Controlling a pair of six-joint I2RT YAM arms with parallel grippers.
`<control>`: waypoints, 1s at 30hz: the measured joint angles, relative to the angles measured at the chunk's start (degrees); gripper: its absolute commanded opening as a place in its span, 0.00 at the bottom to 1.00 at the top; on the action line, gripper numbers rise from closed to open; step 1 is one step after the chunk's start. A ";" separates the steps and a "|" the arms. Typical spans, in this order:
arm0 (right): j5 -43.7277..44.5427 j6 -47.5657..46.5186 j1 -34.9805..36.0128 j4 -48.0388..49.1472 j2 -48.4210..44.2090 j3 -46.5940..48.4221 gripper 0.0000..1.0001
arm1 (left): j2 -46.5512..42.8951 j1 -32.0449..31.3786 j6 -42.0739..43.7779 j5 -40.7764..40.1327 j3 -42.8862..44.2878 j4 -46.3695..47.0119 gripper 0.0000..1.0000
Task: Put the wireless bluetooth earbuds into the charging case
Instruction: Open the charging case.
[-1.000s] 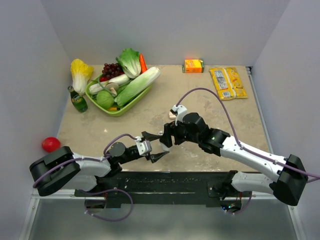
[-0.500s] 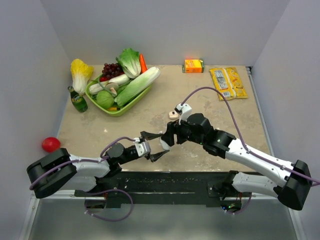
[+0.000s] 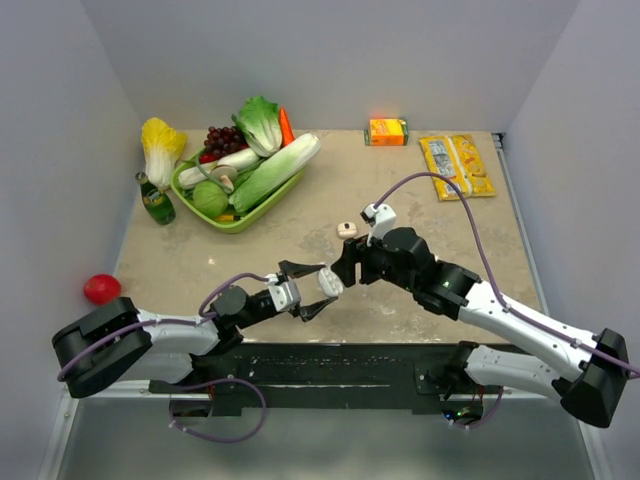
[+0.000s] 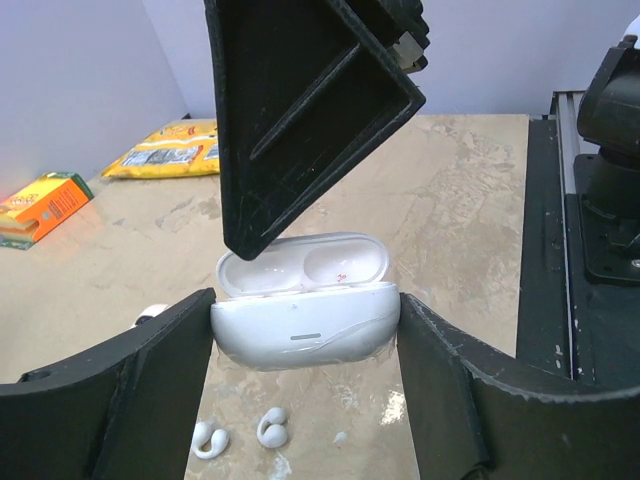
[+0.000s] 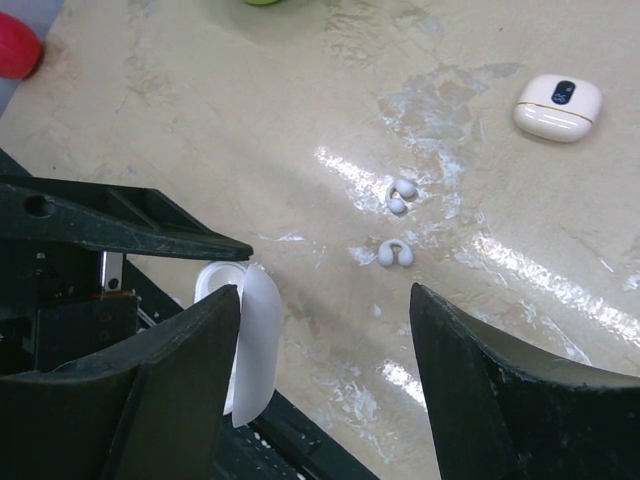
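Observation:
My left gripper is shut on the white charging case and holds it by its ends above the table, lid open. The case also shows in the top view and edge-on in the right wrist view. Two tiny white earbuds lie loose on the table under the case; the right wrist view shows them too. My right gripper is open and empty, with one finger right beside the open lid.
A second small cream case with a dark oval lies on the table behind the arms. At the back stand a green tray of vegetables, a green bottle, an orange carton and yellow packets. A red ball sits at the left.
My right arm has moved slightly up and to the right, and the white case in the left gripper now shows in the top view. The left arm has barely moved.

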 measured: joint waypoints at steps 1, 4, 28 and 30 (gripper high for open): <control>0.46 0.09 -0.07 -0.28 -0.37 -0.02 0.70 | -0.15 -0.02 0.04 -0.02 0.00 0.09 0.00; 1.66 0.61 -0.22 -0.83 -1.77 -0.26 0.69 | -0.48 -0.02 0.31 -0.22 0.00 0.46 0.00; -9.03 7.02 -2.12 8.02 -1.73 -3.76 0.45 | -4.50 -0.57 0.94 -1.40 -0.02 0.42 0.00; -9.60 7.19 -2.19 8.46 -1.75 -3.78 0.42 | -4.74 -0.68 1.25 -1.55 -0.02 0.39 0.00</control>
